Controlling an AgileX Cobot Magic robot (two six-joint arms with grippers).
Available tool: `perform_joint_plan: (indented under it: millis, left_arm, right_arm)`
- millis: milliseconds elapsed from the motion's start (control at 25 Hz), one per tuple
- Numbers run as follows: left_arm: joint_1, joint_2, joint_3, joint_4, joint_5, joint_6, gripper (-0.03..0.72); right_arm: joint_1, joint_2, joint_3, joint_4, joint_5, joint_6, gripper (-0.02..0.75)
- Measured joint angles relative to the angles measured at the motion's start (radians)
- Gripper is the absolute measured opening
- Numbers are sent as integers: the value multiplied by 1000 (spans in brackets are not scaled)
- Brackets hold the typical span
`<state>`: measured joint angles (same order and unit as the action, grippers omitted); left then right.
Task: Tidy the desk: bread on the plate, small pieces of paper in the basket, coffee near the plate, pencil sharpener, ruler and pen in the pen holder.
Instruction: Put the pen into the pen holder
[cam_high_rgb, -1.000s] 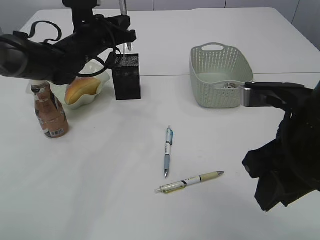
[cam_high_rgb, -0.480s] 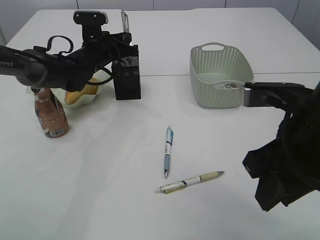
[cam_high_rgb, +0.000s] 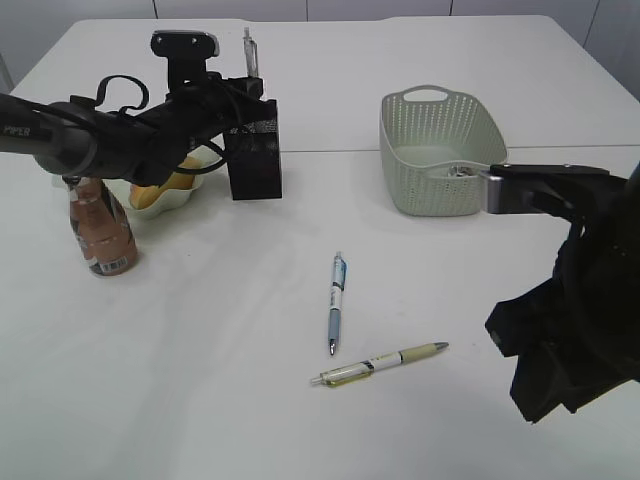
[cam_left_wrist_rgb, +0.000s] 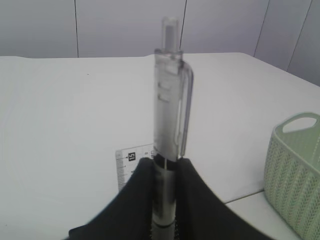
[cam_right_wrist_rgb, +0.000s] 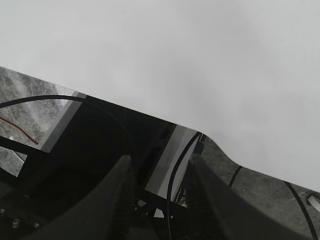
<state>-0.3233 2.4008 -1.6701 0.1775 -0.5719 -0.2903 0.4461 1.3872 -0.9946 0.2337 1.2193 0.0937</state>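
My left gripper (cam_high_rgb: 250, 88) is shut on a clear pen (cam_high_rgb: 248, 48) and holds it upright right over the black mesh pen holder (cam_high_rgb: 253, 152). In the left wrist view the pen (cam_left_wrist_rgb: 170, 110) stands between the jaws (cam_left_wrist_rgb: 165, 200), with a white ruler (cam_left_wrist_rgb: 131, 167) behind it. A blue pen (cam_high_rgb: 336, 300) and a yellow-green pen (cam_high_rgb: 380, 362) lie on the table in front. Bread (cam_high_rgb: 165, 183) lies on the white plate (cam_high_rgb: 190, 193). The coffee bottle (cam_high_rgb: 100, 228) stands left of the plate. My right gripper (cam_right_wrist_rgb: 160, 195) is open and empty past the table's edge.
The pale green basket (cam_high_rgb: 440, 150) stands at the back right with small scraps inside; its rim also shows in the left wrist view (cam_left_wrist_rgb: 295, 165). My right arm (cam_high_rgb: 570, 330) fills the near right corner.
My left arm has come down and the clear pen has dropped lower over the pen holder. The right arm and the two pens on the table have not moved.
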Motion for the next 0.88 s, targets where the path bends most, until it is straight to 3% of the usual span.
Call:
perform_joint_plan:
  millis: [360,880]
  left_arm:
    - [0,0,-2,-8,80,0,326]
    - [0,-99,-2,-13,174,0,350]
  right_arm:
    - [0,0,0,2,0,19,260]
    - [0,0,-13,3,0,26,260]
